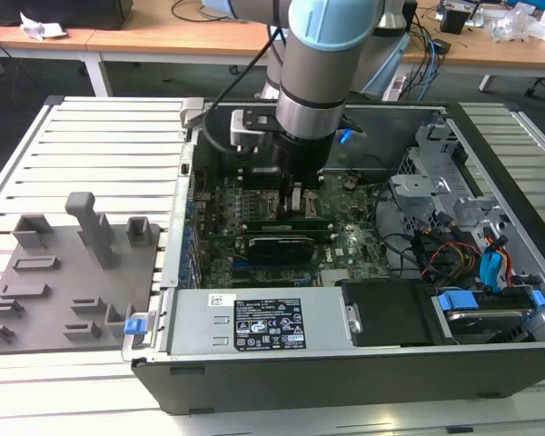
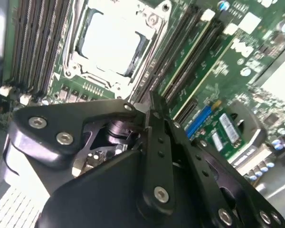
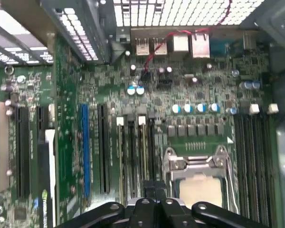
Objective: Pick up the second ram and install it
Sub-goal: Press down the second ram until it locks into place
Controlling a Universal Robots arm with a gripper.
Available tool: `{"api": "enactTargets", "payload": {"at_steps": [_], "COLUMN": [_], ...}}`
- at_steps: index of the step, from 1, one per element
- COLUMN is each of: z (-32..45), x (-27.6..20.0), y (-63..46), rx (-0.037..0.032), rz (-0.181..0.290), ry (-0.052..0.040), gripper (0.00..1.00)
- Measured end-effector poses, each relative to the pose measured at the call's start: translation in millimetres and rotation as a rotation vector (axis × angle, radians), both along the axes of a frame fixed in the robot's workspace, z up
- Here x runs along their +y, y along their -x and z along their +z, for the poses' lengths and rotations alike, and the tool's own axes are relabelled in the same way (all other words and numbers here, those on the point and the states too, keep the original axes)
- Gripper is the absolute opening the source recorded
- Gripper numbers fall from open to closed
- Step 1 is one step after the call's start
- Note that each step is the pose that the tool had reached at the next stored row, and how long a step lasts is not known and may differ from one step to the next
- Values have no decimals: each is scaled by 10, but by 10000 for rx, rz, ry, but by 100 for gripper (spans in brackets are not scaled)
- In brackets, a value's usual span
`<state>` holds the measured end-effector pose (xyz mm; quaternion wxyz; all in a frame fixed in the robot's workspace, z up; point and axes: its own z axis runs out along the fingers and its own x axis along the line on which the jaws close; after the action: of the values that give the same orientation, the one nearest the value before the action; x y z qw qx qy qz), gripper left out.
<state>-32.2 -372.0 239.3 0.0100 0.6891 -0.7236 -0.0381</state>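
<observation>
Gripper (image 1: 295,195) fingertips: hidden in the exterior view behind the arm's wrist (image 1: 311,109) and the case wall.
Gripper linkage (image 2: 156,156): cut off by the picture edge in both wrist views.
Second ram: cannot be told apart from the memory slots (image 3: 135,152) under the fingers.
Grey tray (image 1: 64,282): cut off at the exterior view's left edge.
Label print (image 1: 268,324): too small to tell.

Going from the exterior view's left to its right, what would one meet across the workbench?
Grey tray with its upright blocks → blue clip at the case's corner → motherboard with the arm's hand down on it → black box → blue-tabbed drive at the case's far side.
</observation>
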Motion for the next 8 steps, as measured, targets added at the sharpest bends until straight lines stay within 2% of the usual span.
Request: {"api": "enactTargets", "payload": {"at_steps": [3, 4, 5, 8], "z": [141, 274, 322, 359], "x": [0, 0, 0, 0], "y": [-20, -22, -23, -23], "rx": [10, 11, 11, 10], "rz": [0, -2, -1, 0], "ry": [0, 0, 0, -3], "gripper": [11, 11, 11, 11]}}
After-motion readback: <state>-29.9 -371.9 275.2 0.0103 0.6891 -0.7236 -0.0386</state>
